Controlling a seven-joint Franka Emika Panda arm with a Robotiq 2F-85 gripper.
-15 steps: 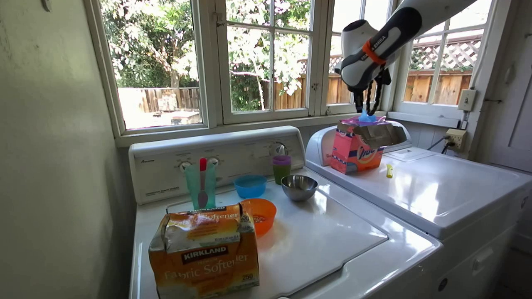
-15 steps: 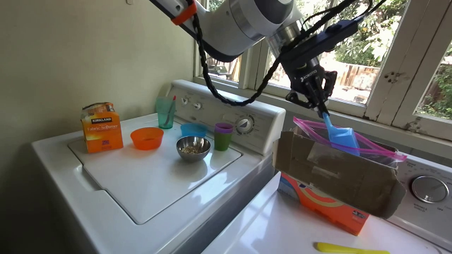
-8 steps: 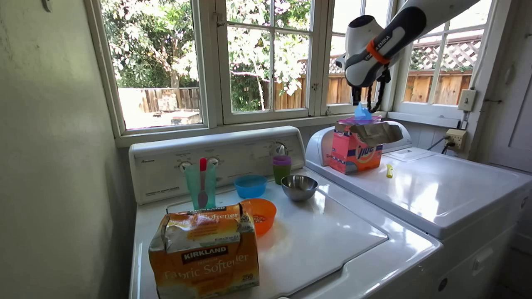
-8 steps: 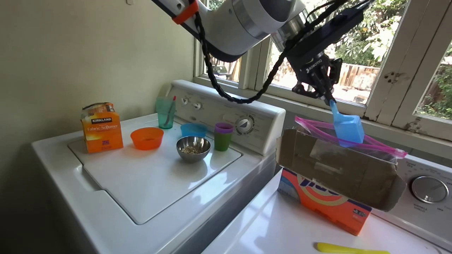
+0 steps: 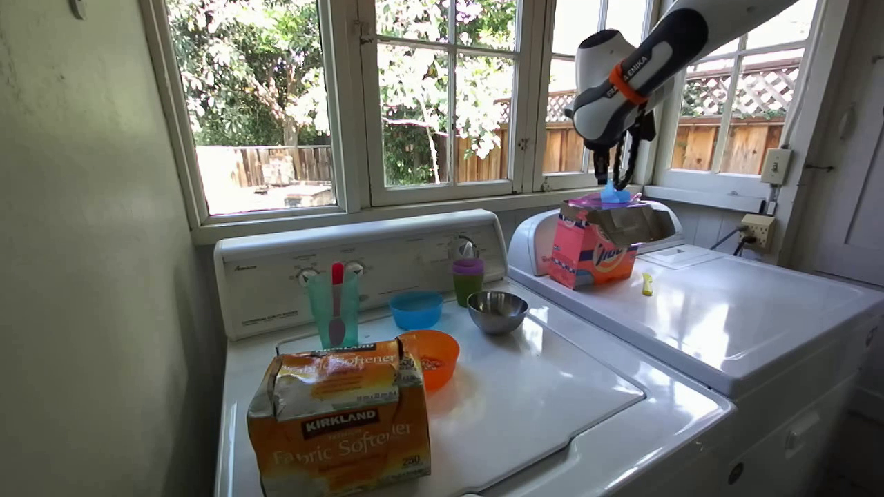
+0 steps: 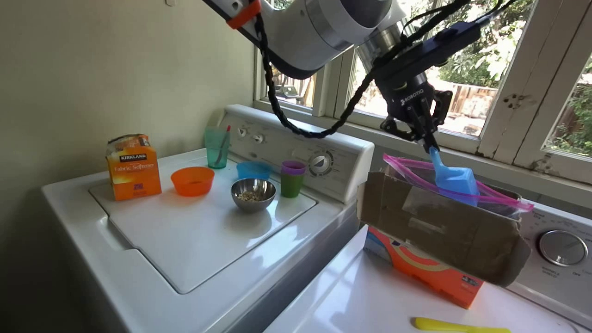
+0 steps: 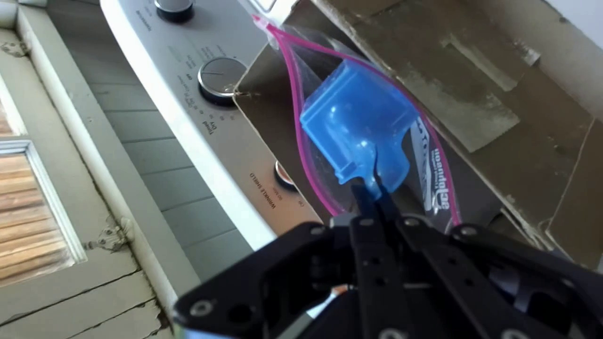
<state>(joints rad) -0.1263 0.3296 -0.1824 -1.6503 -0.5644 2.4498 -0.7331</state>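
Got jaws clamped on the handle end of the blue scoop (image 7: pixel 360 120), tilted with head downward. Have that head hanging in the mouth of a plastic bag (image 7: pixel 297 113), with low edge behind the pink strip (image 6: pixel 502 200) of the bag in an exterior view. Can't tell about contact deeper in. Above the jaws, see the white arm (image 6: pixel 319 39) with a black cable (image 6: pixel 307 133) looped below.

Next out: have the bag set inside an orange box (image 6: pixel 439 277), open on top, with a brown cardboard flap (image 6: pixel 444 226) folded outward over part of the printed front. Find the box on the dryer (image 6: pixel 365 296), near the control panel (image 7: pixel 231 150) and close to a round knob (image 7: pixel 221 77) in wrist view. Spot a yellow thing (image 5: pixel 647 284) lying near the box, too small or cropped to identify.

Over on the washer (image 6: pixel 185 226), right beside the dryer: see a steel bowl (image 6: pixel 253 206) with grainy stuff inside, plus a green cup (image 6: pixel 291 185), purple at top, just beside. Find a blue bowl (image 5: pixel 416 312) behind, then a teal cup (image 6: pixel 213 150) with a red spoon (image 5: pixel 337 276) leaning inside. Farther out, see an orange bowl (image 6: pixel 192 187) and, near that, a fabric softener box (image 6: pixel 134 169), also upright on the washer.

Past all that: see windows (image 5: pixel 452 103), with trees (image 5: pixel 248 76) and a wooden fence (image 5: pixel 476 166) outside.
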